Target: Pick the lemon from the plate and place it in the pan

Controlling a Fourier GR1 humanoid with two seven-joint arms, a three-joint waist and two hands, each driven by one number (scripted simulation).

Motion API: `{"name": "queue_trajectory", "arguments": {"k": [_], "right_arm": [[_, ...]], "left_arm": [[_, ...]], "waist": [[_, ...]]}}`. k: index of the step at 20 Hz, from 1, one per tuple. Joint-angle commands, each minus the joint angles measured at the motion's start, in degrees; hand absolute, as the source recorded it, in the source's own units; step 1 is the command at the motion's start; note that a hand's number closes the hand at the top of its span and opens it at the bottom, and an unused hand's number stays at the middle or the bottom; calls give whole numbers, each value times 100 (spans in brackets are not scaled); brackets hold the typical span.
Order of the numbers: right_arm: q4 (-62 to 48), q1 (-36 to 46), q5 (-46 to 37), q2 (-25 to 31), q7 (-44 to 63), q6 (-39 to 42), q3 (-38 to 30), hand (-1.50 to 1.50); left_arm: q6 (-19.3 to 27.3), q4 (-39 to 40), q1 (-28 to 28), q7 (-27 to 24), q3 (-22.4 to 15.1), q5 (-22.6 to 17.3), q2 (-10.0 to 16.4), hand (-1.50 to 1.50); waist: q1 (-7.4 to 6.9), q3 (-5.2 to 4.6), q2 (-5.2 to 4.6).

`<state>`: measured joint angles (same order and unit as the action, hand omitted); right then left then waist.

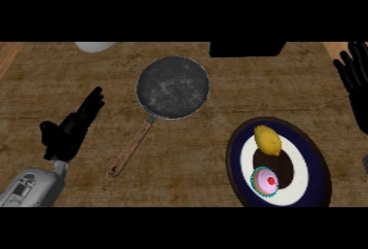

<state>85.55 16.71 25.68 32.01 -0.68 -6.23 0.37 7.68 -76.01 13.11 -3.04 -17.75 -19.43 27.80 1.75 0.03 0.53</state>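
Wooden counter (pixel 43 87): fills the frame.
Plate (pixel 321 168): lower right, its bottom edge cut off.
Pan (pixel 173 87): upper centre, handle pointing lower left.
Left hand (pixel 72 129): lower left, fingers straight and together.
Right hand (pixel 356 80): right edge, partly cut off, fingers straight and spread.
Lemon (pixel 268 139): upper part of the plate.
Cupcake (pixel 267 181): on the plate, below the lemon.

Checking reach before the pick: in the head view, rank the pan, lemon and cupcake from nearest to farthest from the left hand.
1. Pan: centre of the counter, its handle just right of the left hand.
2. Lemon and cupcake: both on the plate at the right, lemon above the cupcake in the view; too close to call.
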Motion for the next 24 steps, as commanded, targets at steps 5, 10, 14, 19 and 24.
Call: {"name": "queue_trajectory", "arguments": {"k": [5, 10, 14, 19, 24], "right_arm": [[-723, 509, 304, -698, 270, -499, -368, -150], [-1116, -932, -532, -478, 1008, -2061, -497, -150], [26, -1890, -939, 298, 1817, -1591, 73, -150], [-45, -1768, -1521, 1239, 1936, -637, 492, -150], [140, -962, -1064, 1849, 2854, 558, 475, -150]], "left_arm": [[924, -539, -503, 482, -10, 875, 232, 0], [893, -406, -918, 419, 66, 735, 272, 0], [1103, -961, -1178, 756, 46, 855, 325, 0], [1100, -1083, -1102, 960, -6, 989, 314, 0], [1059, -1341, -1358, 839, -47, 1127, 303, 0]], "waist": [[-334, 6, -52], [-54, -8, 1], [-48, -13, 12], [-169, -4, -43], [-281, -4, -59]]}}
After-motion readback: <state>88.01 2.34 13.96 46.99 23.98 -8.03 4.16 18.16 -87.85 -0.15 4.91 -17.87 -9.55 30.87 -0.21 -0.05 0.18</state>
